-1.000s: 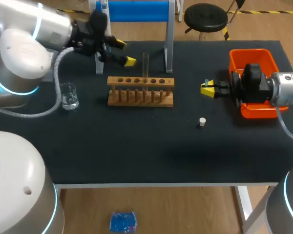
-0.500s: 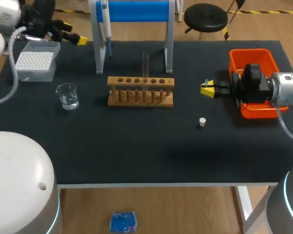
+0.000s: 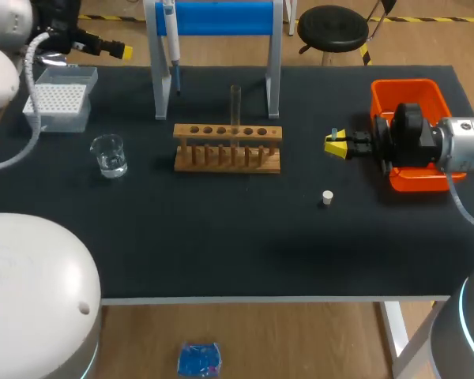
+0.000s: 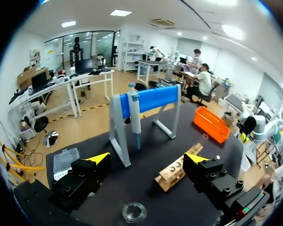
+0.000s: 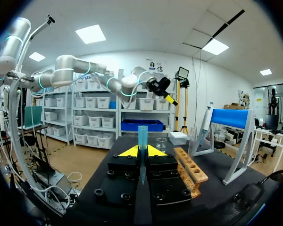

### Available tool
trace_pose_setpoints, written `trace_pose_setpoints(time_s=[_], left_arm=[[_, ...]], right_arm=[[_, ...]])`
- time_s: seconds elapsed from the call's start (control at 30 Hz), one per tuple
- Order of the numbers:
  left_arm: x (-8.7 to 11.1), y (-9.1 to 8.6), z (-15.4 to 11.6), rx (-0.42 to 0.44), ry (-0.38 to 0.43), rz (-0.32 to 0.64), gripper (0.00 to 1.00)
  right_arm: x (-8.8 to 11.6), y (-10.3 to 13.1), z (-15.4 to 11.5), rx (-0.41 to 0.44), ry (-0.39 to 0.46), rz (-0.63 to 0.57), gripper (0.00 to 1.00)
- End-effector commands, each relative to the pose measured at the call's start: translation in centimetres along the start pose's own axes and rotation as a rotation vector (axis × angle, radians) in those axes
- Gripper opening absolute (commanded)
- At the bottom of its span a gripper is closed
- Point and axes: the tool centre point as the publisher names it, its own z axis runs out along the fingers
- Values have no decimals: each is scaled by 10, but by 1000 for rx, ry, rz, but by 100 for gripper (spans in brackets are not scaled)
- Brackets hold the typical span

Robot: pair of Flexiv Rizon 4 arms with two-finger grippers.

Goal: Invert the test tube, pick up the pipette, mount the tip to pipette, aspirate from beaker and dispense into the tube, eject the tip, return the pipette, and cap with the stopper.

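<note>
1 test tube (image 3: 235, 104) stands in the rack (image 3: 227, 148); beaker (image 3: 109, 155) holds liquid; left hand (image 4: 146, 158) spread; right hand (image 5: 142, 151) pinches a blue tip (image 5: 142, 134).

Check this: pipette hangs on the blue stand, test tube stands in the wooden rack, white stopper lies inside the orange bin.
Only the stopper is wrong: the head view shows it on the table, outside the orange bin. The rest holds.

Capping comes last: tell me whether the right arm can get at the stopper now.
Likely reachable: only bare table lies between the right tool and the stopper, but the tool is shut on a pipette tip.
</note>
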Motion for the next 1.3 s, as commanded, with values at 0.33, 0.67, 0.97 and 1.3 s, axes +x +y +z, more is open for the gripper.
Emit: trace_pose_setpoints(time_s=[0.33,0.67,0.97,1.3], left_arm=[[19,-23,22,10,-176,-1,100],[14,-29,46,31,-202,-19,100],[17,-35,68,52,-212,-36,100],[18,-40,92,52,-212,-54,100]], right_arm=[[1,0,0,0,-3,-1,0],[1,0,0,0,-3,-1,0],[1,0,0,0,-3,-1,0],[1,0,0,0,-3,-1,0]])
